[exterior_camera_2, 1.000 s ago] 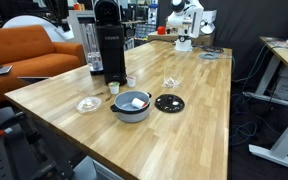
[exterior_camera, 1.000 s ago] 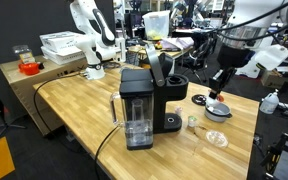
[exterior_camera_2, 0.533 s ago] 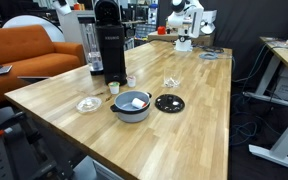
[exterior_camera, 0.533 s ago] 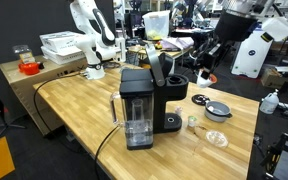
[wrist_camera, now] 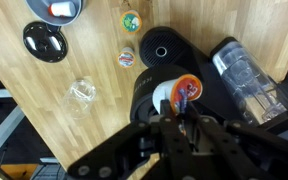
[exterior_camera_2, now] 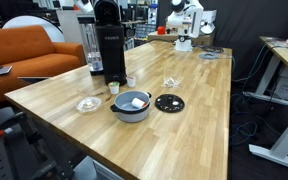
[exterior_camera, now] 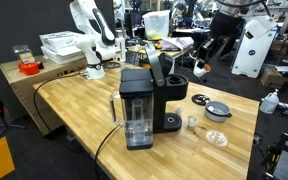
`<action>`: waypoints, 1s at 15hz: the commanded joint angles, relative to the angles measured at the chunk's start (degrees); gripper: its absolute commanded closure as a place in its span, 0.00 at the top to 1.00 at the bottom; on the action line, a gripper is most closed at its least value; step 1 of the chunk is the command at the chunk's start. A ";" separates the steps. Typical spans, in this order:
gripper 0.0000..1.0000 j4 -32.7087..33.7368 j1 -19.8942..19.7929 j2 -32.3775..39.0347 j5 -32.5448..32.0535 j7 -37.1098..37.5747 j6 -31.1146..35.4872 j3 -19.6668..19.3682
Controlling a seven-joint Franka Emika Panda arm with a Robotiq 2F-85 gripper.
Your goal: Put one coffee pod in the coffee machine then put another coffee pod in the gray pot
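Observation:
My gripper (wrist_camera: 180,116) is shut on a white coffee pod with an orange foil lid (wrist_camera: 182,90). It holds the pod above the top of the black coffee machine (wrist_camera: 164,55). In an exterior view the gripper (exterior_camera: 198,70) hangs above and behind the machine (exterior_camera: 139,100). Two more pods stand on the table beside the machine, one with a green lid (wrist_camera: 132,21) and one with an orange lid (wrist_camera: 127,58); they also show in an exterior view (exterior_camera_2: 113,88) (exterior_camera_2: 130,82). The gray pot (exterior_camera_2: 131,104) stands in front of the machine with something pale inside.
A black round lid (exterior_camera_2: 169,102) lies next to the pot. A clear glass (exterior_camera_2: 171,82) and a small glass dish (exterior_camera_2: 88,104) stand on the wooden table. The machine's clear water tank (wrist_camera: 246,75) is at its side. A white robot arm (exterior_camera: 92,35) stands behind.
The arm has risen and moved a little toward the coffee machine, carrying the pod. Nothing on the table has moved.

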 commanded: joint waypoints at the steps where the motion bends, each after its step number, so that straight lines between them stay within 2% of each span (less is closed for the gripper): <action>1: 0.04 3.03 -0.56 3.69 -1.97 -2.92 2.35 -0.38; 15: 0.04 13.64 0.81 15.91 3.52 -13.90 2.25 -3.34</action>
